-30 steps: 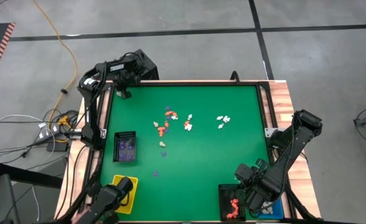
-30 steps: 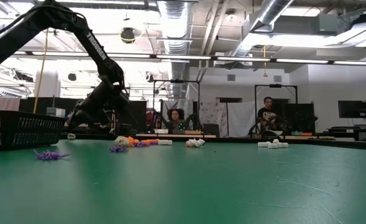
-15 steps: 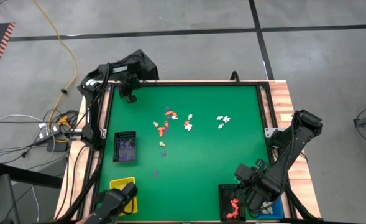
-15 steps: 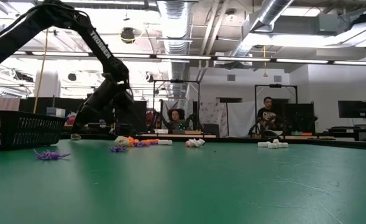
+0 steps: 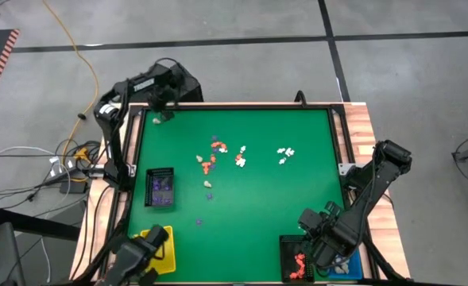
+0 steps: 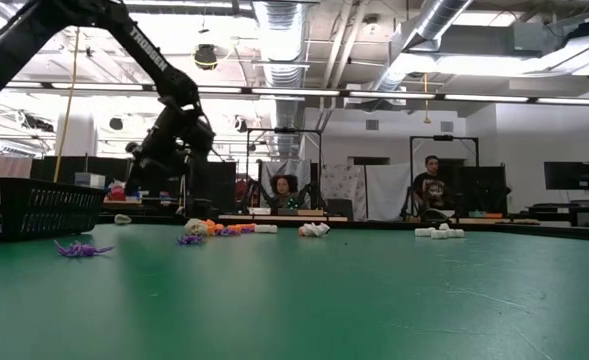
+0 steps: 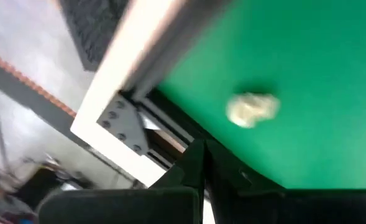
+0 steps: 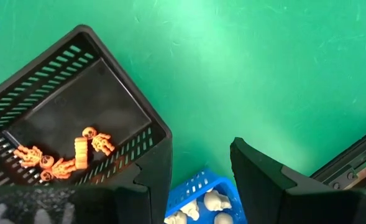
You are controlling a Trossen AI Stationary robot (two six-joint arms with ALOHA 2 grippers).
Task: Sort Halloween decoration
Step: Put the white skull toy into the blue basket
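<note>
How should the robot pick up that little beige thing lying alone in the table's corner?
Come straight down on the beige figurine and pinch across its rounded middle. It lies low and lumpy on the flat mat, near the table frame, so a sideways approach would likely just push it.

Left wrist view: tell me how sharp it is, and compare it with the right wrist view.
Left wrist view: smeared with motion blur; the cream figurine on the green mat is a soft blob and the table frame streaks. Right wrist view: crisp, the orange figurines in the black tray show clear outlines, with a pale glare patch on the mat.
</note>
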